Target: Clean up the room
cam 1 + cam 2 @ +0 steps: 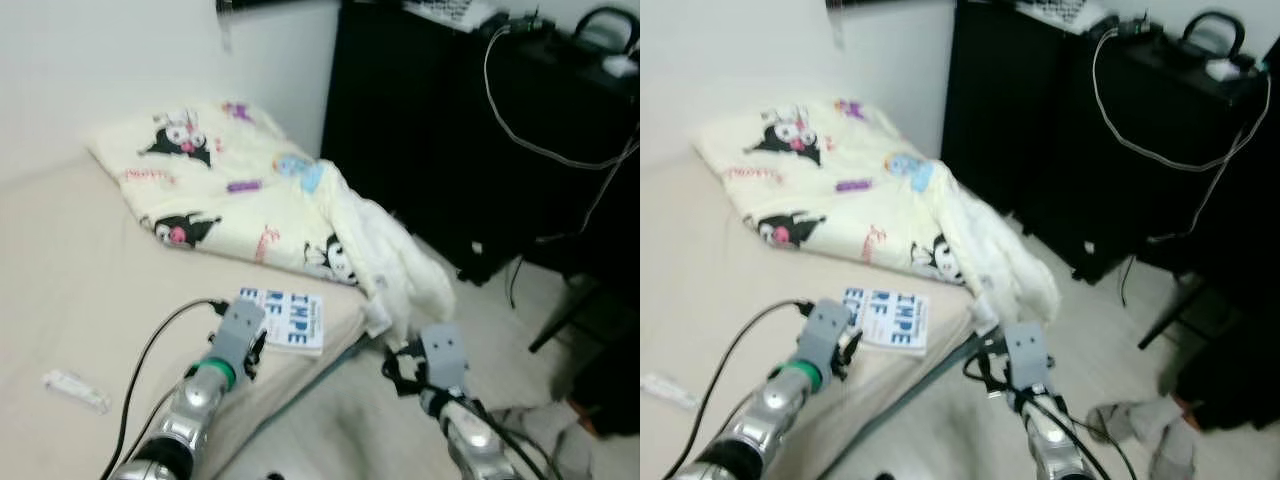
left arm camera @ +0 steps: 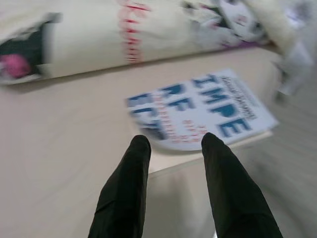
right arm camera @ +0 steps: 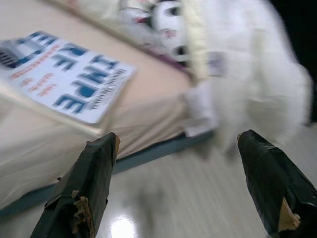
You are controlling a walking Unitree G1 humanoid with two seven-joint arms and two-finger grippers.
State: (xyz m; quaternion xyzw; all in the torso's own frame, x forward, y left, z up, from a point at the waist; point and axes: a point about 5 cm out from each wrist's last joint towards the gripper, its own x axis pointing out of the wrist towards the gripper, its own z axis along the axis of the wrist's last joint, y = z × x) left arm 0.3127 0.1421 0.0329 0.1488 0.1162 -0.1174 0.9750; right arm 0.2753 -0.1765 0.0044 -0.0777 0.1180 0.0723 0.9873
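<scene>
A beige bed (image 1: 70, 270) takes up the left of the scene, beside a black cabinet (image 1: 470, 140) with cables trailing down its front. A cream cartoon-print blanket (image 1: 230, 190) lies bunched across the mattress, its fluffy end spilling over the bed's corner toward the floor, probably the main thing to tidy. A white book with blue lettering (image 1: 285, 307) sits flat at the mattress edge, just below the blanket. The left gripper (image 2: 173, 144) hangs just short of the book, fingers apart, seemingly lined up to take it. The right gripper (image 3: 176, 144) hovers over the floor beside the bed's corner, spread wide and empty. A small white wrapper-like object (image 1: 75, 390) lies farther left on the sheet.
</scene>
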